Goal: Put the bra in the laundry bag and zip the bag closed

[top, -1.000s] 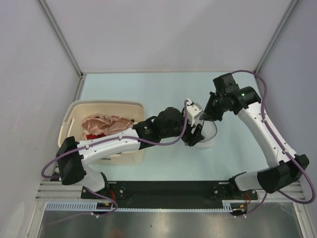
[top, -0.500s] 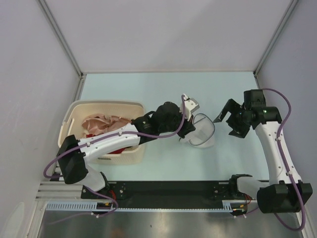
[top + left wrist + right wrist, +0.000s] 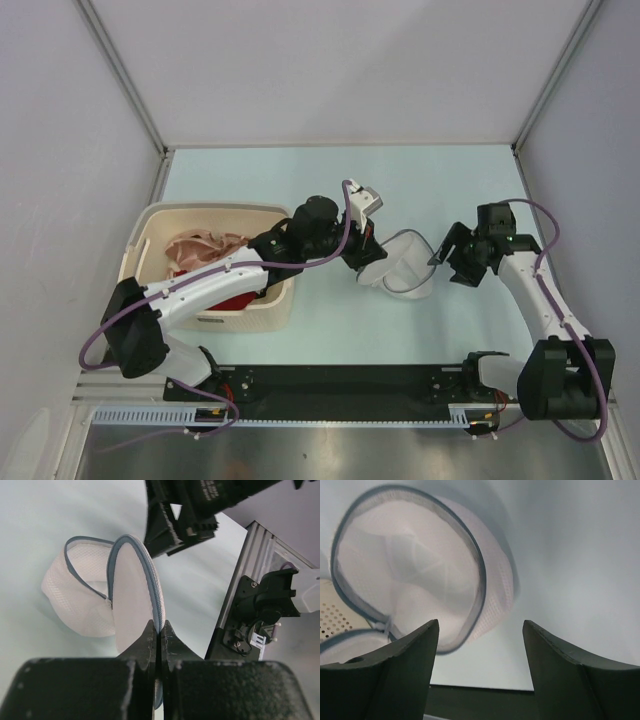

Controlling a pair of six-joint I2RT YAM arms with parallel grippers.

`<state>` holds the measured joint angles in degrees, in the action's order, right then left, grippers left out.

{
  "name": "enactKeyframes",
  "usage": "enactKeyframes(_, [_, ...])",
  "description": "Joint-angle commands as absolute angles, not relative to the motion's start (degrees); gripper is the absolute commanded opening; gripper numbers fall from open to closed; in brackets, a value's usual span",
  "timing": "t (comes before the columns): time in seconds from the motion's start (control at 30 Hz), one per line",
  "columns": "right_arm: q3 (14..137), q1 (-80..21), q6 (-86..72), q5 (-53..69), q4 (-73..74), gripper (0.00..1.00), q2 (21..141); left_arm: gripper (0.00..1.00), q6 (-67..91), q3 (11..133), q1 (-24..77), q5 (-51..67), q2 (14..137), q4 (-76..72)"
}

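Observation:
The laundry bag (image 3: 408, 270) lies on the table between my arms, its round lid flap standing up off the mesh pouch (image 3: 82, 605). My left gripper (image 3: 368, 262) is shut on the grey zip rim of that flap (image 3: 131, 590), with the rim pinched between the fingertips of the gripper (image 3: 160, 626). My right gripper (image 3: 440, 257) hangs open just to the right of the bag, nothing between its fingers (image 3: 480, 625). The bag's open mouth (image 3: 410, 575) faces it, apart from the fingers. The salmon-pink bra (image 3: 205, 250) lies bunched in the cream basket (image 3: 215, 210) at the left.
A red garment (image 3: 235, 302) lies under the bra in the basket, half hidden by my left arm. The right arm's black wrist (image 3: 200, 500) shows just beyond the bag. The metal mounting rail (image 3: 340, 385) runs along the near edge.
My right gripper let go of the bag, opened and drew back to the right. My left gripper shut on the bag's rim and swung slightly left with it.

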<state>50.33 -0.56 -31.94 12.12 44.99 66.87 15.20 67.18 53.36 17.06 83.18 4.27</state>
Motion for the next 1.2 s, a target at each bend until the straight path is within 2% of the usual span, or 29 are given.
enactKeyframes(0.0, [50.36,-0.35,-29.45,12.57,33.14,0.72,72.39,0.0,15.73,66.8,52.3,21.53,80.24,1.49])
enactKeyframes(0.17, [51.68,-0.61,-27.16,11.61,27.87,0.7,79.35,0.0,15.82,66.71,50.98,24.69,80.16,1.14])
enactKeyframes(0.2, [52.03,-0.7,-26.29,11.43,27.43,0.6,80.41,0.0,15.82,66.71,50.54,25.31,80.16,1.06])
enactKeyframes(0.27, [52.29,-0.79,-25.67,11.6,26.38,0.48,82.96,0.0,15.91,66.71,50.01,26.54,80.07,0.7])
enactKeyframes(0.3, [52.73,-0.79,-25.58,11.43,26.45,0.37,83.49,0.0,15.91,66.62,49.49,26.98,80.07,0.7])
enactKeyframes(0.37, [53.7,-0.7,-25.75,10.2,28.37,0.24,84.2,0.0,16.17,66.45,48.87,28.64,79.89,0.18])
enactKeyframes(0.4, [54.22,-0.7,-26.19,9.24,29.87,0.1,84.03,0.0,16.87,66.01,48.08,29.35,79.81,0.18])
enactKeyframes(0.43, [55.45,-0.53,-27.06,8.36,31.62,0.03,83.59,0.0,17.48,65.74,47.55,30.05,79.8,-1.83])
enactKeyframes(0.47, [55.98,-0.53,-27.68,7.91,35.99,0.0,83.06,0.0,18.1,65.48,46.94,30.84,79.89,-2.54])
enactKeyframes(0.6, [54.15,-1.14,-30.67,7.21,42.0,0.0,76.04,0.0,24.07,65.56,42.28,37.16,82.08,-7.03])
enactKeyframes(0.8, [48.88,-0.97,-40.07,-1.74,49.57,0.0,64.26,0.01,33.9,69.07,36.48,36.65,87.0,-10.53])
enactKeyframes(0.83, [47.56,-0.97,-40.86,-1.67,49.31,0.0,63.03,0.05,35.14,70.21,35.95,36.22,89.27,-10.37])
enactKeyframes(0.93, [45.18,-0.88,-43.85,1.91,50.18,0.0,61.79,0.05,41.12,74.26,34.19,36.9,94.28,-8.87])
enactKeyframes(1.07, [43.24,-1.14,-45.61,1.85,51.5,0.0,60.47,0.09,45.53,75.23,33.57,35.25,96.15,-6.35])
enactKeyframes(1.1, [42.89,-1.58,-46.05,1.67,52.03,0.0,60.47,0.12,44.57,75.93,33.57,33.94,96.15,-3.02])
enactKeyframes(1.17, [42.45,-2.37,-46.23,1.41,52.21,0.0,60.29,0.27,40.11,79.08,33.49,27.97,96.15,5.23])
